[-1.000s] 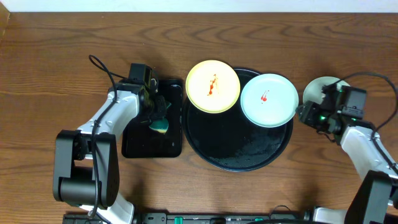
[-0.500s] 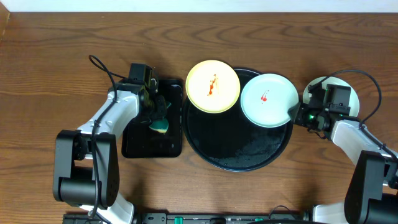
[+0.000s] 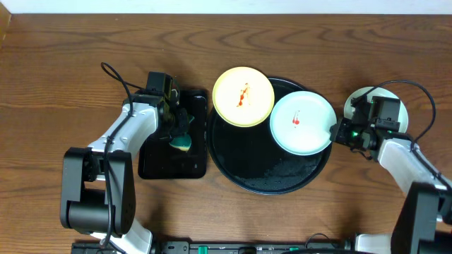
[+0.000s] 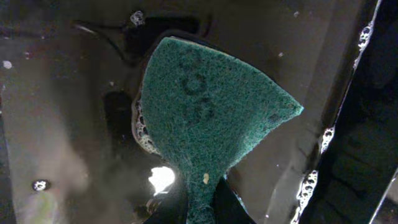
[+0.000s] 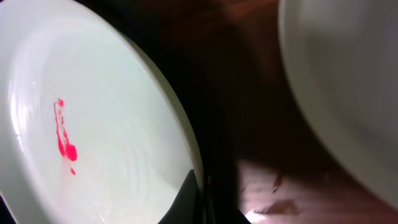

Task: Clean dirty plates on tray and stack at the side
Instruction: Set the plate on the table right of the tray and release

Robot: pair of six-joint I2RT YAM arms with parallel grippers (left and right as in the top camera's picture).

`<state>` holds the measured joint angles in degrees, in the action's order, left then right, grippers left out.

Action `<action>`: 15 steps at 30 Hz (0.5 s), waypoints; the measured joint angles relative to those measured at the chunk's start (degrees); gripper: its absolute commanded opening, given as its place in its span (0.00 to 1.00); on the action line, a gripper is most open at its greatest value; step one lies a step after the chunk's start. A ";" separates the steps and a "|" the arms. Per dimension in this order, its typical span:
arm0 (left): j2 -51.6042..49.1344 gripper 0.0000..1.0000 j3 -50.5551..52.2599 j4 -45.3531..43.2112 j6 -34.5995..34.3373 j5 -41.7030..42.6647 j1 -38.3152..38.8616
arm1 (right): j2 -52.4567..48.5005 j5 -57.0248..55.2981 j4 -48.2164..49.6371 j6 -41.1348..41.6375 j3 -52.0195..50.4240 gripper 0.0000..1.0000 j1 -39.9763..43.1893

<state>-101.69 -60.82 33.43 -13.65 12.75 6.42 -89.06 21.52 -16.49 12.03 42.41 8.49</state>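
Observation:
A pale yellow plate point(image 3: 244, 97) with a red smear lies over the upper left rim of the round black tray point(image 3: 268, 180). A light blue plate point(image 3: 302, 123), also smeared red at its centre point(image 5: 93, 137), lies on the tray's right half. My right gripper point(image 3: 336, 132) point(image 5: 202, 202) is shut on this plate's right rim. Another light plate point(image 3: 365, 101) point(image 5: 348, 81) rests on the table to the right, partly hidden under the right arm. My left gripper point(image 3: 179, 131) point(image 4: 202, 211) is shut on a green sponge point(image 4: 205, 106) point(image 3: 183, 144) held over wet, soapy black.
A small rectangular black tray point(image 3: 159, 164) holding soapy water sits left of the round tray, under the left gripper. Brown wooden table point(image 3: 63, 70) stretches to the left and along the back. Cables trail from both arms.
The right gripper moved in to the blue plate's rim and closed on it. The plate has slid a little left and toward the front. The left arm has not moved.

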 measured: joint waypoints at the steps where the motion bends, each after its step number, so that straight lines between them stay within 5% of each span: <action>1: 0.00 0.07 0.00 -0.02 0.00 0.00 0.00 | 0.94 0.15 -0.96 -0.07 0.00 0.01 -0.35; 15: 2.58 0.07 0.07 0.83 -0.07 0.33 0.00 | 4.74 -3.08 -11.93 -0.07 0.00 0.01 -15.17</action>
<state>-99.11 -60.75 34.26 -13.72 13.08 6.42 -84.31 18.44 -28.42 11.97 42.41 -6.68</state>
